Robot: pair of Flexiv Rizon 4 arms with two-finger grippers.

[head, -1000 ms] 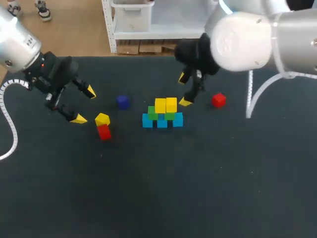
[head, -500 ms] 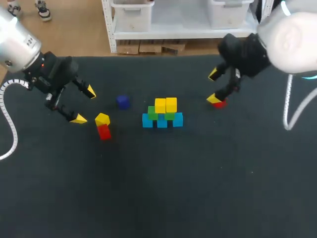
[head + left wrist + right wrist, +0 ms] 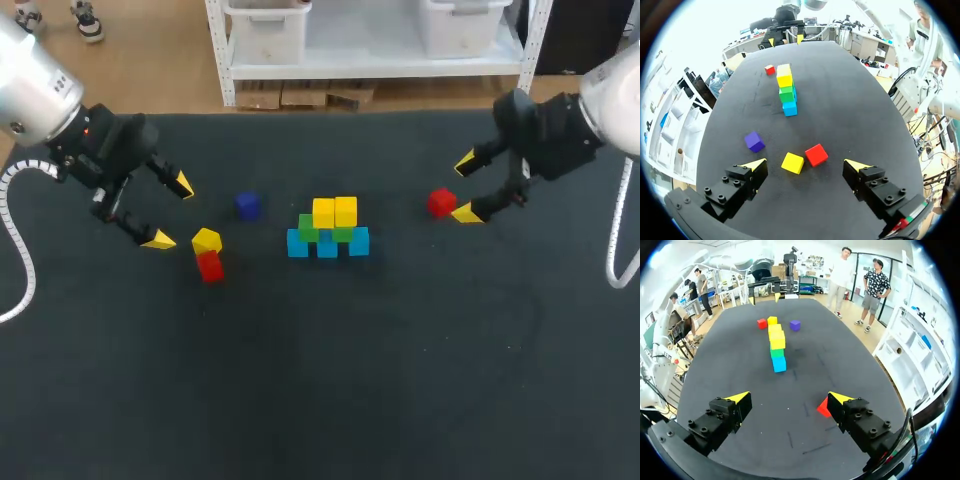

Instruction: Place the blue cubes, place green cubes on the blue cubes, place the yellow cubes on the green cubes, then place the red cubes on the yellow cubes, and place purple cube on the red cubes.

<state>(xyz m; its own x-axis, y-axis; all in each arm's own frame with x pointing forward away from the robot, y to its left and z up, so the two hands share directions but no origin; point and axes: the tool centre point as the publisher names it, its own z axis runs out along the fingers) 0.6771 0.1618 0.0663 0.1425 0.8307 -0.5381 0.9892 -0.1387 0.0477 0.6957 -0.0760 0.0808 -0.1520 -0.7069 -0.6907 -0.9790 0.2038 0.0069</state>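
- Blue cubes (image 3: pixel 328 245) are seen in a row at the middle of the table (image 3: pixel 320 380) in the head view, with green cubes (image 3: pixel 308 229) on them and two yellow cubes (image 3: pixel 335 211) on top.
- A red cube (image 3: pixel 441 202) lies just beside the right gripper (image 3: pixel 466 188), whose fingers are spread apart with nothing held.
- The left gripper (image 3: pixel 170 212) is likewise spread wide. A loose yellow cube (image 3: pixel 206 240) touches a second red cube (image 3: pixel 210 266) near it, and a purple cube (image 3: pixel 248 205) sits apart.
- In the left wrist view, the loose yellow cube (image 3: pixel 792 163) and second red cube (image 3: pixel 816 155) lie just ahead of the parted fingers.
- In the right wrist view, the red cube (image 3: pixel 823 408) is partly hidden by one finger, possibly touching it.
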